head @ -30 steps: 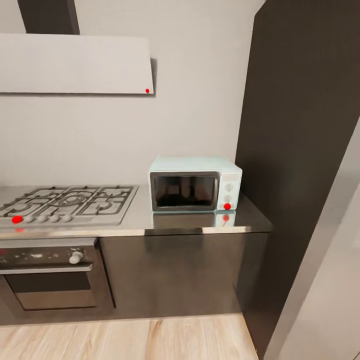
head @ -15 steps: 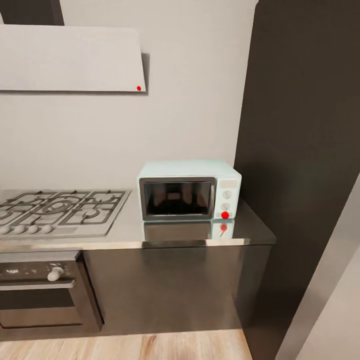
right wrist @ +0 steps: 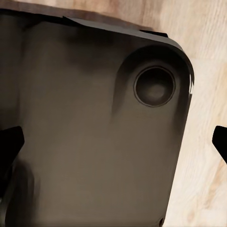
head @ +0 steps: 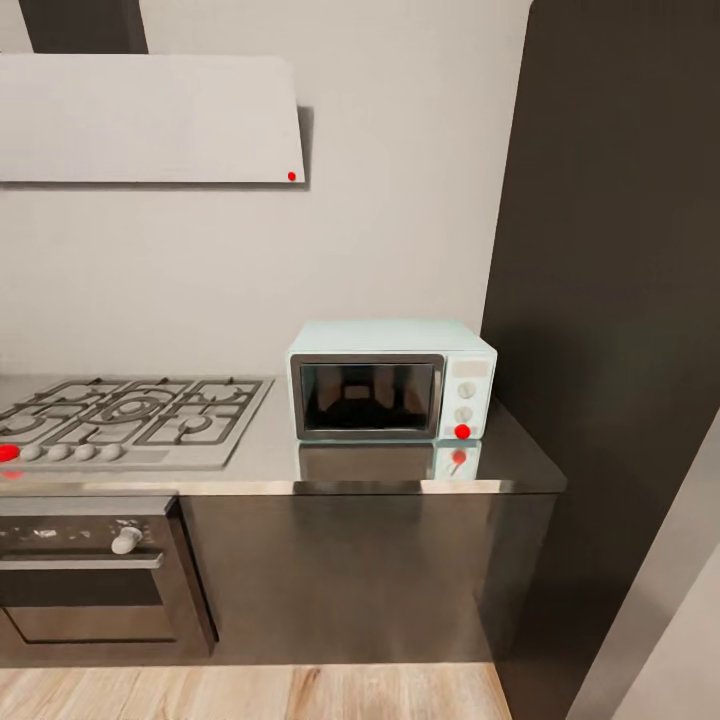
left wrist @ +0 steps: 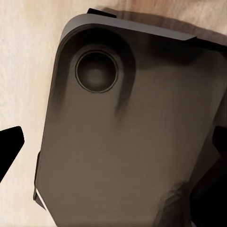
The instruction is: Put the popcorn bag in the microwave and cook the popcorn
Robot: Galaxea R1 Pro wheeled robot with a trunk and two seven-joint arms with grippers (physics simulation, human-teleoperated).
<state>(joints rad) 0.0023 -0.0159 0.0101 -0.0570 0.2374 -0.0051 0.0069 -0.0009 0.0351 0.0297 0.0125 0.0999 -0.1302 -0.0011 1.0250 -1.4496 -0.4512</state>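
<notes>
Head view: microwave (head: 392, 381) on countertop (head: 400, 470)

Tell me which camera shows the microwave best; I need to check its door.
The head view: the microwave sits on the countertop facing the camera, its dark glass door shut. The left and right wrist views look down at the robot's dark base over wood floor, nothing of the microwave.

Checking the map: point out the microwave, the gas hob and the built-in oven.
microwave (head: 368, 397), head view, dark glass door.
gas hob (head: 135, 417), head view, middle grate.
built-in oven (head: 85, 598), head view, door front.
</notes>
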